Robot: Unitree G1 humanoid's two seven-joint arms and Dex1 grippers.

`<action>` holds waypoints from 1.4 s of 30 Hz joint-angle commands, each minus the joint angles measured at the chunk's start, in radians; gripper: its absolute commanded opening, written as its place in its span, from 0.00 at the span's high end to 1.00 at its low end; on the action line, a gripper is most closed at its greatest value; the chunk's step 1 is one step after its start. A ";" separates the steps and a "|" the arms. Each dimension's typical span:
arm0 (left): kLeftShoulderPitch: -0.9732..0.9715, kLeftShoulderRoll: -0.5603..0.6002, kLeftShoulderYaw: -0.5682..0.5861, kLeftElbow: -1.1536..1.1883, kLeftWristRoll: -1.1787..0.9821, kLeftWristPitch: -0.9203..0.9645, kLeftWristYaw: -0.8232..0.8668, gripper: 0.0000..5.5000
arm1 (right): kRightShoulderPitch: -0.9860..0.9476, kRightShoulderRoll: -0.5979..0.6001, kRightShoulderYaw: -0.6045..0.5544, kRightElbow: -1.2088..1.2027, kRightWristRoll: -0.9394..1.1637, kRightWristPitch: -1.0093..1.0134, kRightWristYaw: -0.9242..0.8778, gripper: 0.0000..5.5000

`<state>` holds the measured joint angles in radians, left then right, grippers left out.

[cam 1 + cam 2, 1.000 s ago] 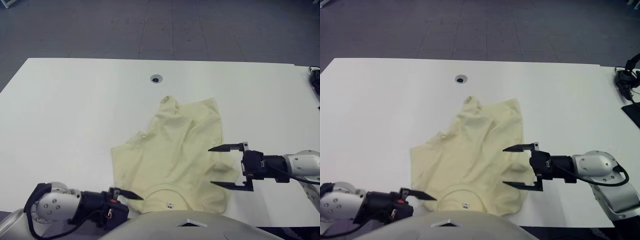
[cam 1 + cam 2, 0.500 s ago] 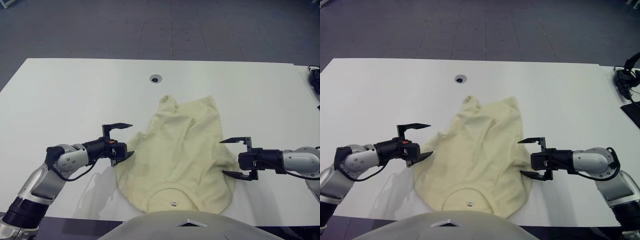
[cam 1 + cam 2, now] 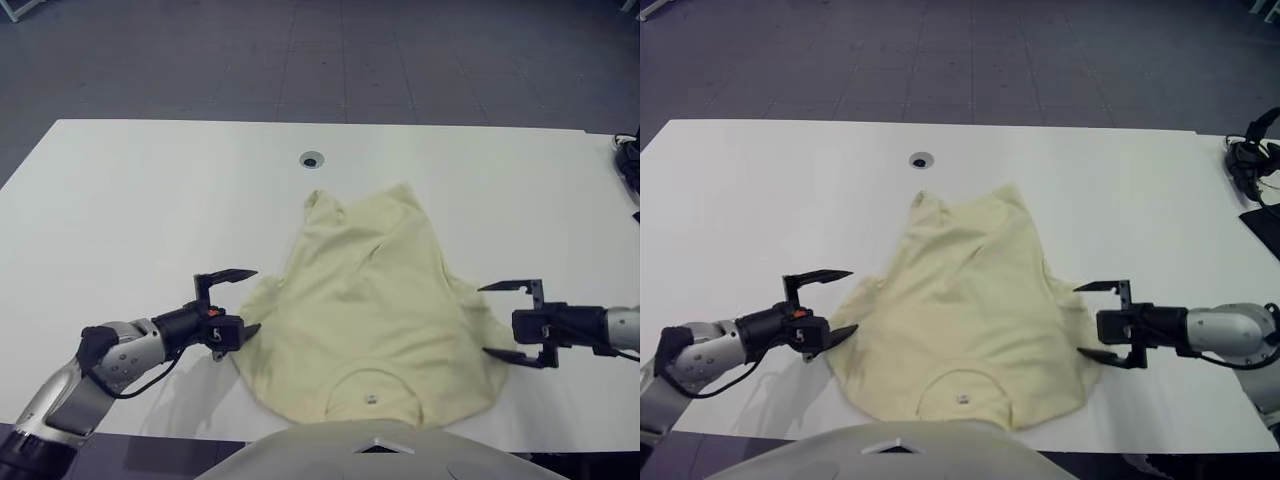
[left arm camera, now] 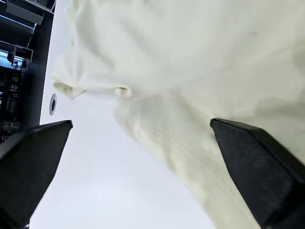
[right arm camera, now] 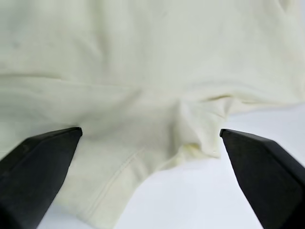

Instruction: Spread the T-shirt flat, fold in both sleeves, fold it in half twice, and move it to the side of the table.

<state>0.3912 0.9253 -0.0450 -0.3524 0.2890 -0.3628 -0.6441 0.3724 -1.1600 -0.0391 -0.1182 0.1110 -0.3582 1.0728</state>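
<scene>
A pale yellow T-shirt (image 3: pixel 365 300) lies rumpled on the white table (image 3: pixel 150 200), collar toward the near edge and hem toward the far side, sleeves bunched under. My left gripper (image 3: pixel 240 300) stands open at the shirt's left edge, fingers just off the cloth. On the opposite side my right gripper (image 3: pixel 497 319) is open too, level with the right sleeve. The left wrist view looks between its dark fingers (image 4: pixel 255 162) onto folded cloth (image 4: pixel 190 71); the right wrist view shows the puckered sleeve (image 5: pixel 200 124) between its fingers (image 5: pixel 38 162).
A round cable port (image 3: pixel 312 158) sits in the table beyond the shirt. Dark cables and gear (image 3: pixel 1248 160) lie at the far right edge. Bare tabletop stretches wide to the left and behind the shirt.
Both grippers drew outward from the shirt's sides, the left one also away from the near edge. The shirt now lies wider at its near end and sits a little farther from me.
</scene>
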 commanded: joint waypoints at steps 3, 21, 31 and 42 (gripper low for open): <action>0.138 0.043 -0.006 -0.124 -0.010 0.054 -0.100 0.02 | -0.037 0.025 -0.024 -0.092 0.068 0.055 0.022 0.02; -0.588 -0.202 -0.159 0.183 0.000 0.149 -0.063 0.02 | -0.880 0.431 0.260 0.542 -0.322 -0.052 -0.275 0.02; -0.693 -0.330 -0.380 0.416 0.152 0.067 -0.042 0.02 | -1.232 0.603 0.468 1.209 -0.675 -0.167 -0.642 0.02; -0.554 -0.199 -0.351 0.479 0.200 -0.005 0.038 0.02 | -1.244 0.538 0.557 1.340 -0.780 -0.120 -0.742 0.02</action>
<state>-0.2439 0.6746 -0.3841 0.1016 0.4495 -0.3951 -0.5712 -0.9068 -0.5910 0.4944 1.1927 -0.6356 -0.5142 0.3112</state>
